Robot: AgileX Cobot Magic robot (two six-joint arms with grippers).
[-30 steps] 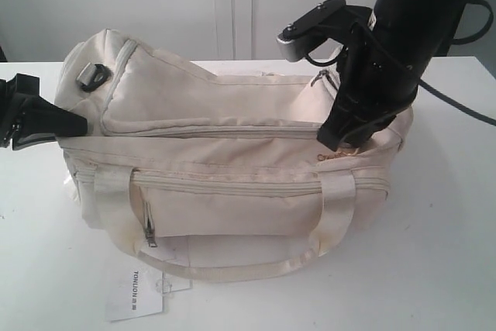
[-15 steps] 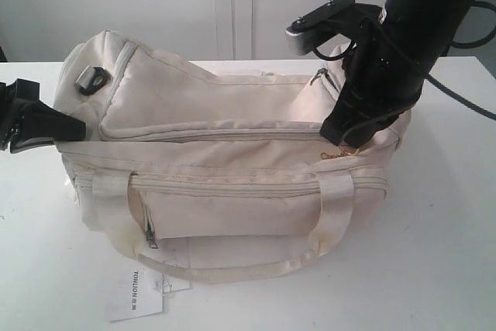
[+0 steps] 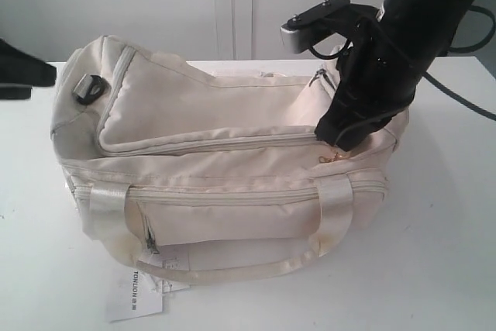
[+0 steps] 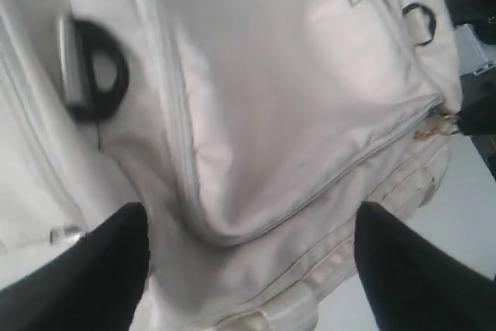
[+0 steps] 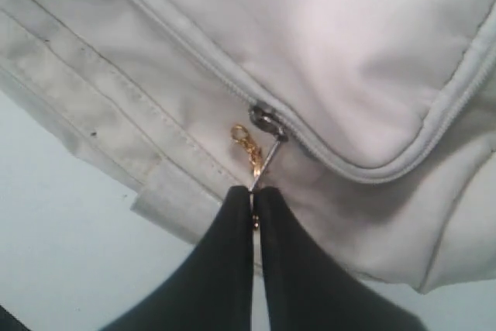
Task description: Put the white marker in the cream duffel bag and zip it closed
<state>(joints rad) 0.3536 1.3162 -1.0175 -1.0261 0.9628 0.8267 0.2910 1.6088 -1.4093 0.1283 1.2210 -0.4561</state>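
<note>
The cream duffel bag (image 3: 232, 168) lies on the white table, its main zipper line drawn along the top to the right end. My right gripper (image 3: 339, 145) (image 5: 253, 191) is shut on the grey zipper pull (image 5: 267, 156), beside a small gold clasp (image 5: 246, 145), at the bag's right end. My left gripper (image 4: 252, 218) is open, its black fingers (image 4: 101, 269) wide apart above the bag's left end near a black strap ring (image 4: 97, 71); in the exterior view only part of it shows at the left edge (image 3: 23, 71). The white marker is out of view.
A white paper tag (image 3: 136, 292) lies on the table in front of the bag. The shiny handle (image 3: 232, 269) loops at the front. Black cables trail from the right arm (image 3: 418, 29) at the right.
The left gripper has let go of the bag's left end and drawn back to the left edge. The bag's left end has settled. The right gripper stays at the zipper's right end.
</note>
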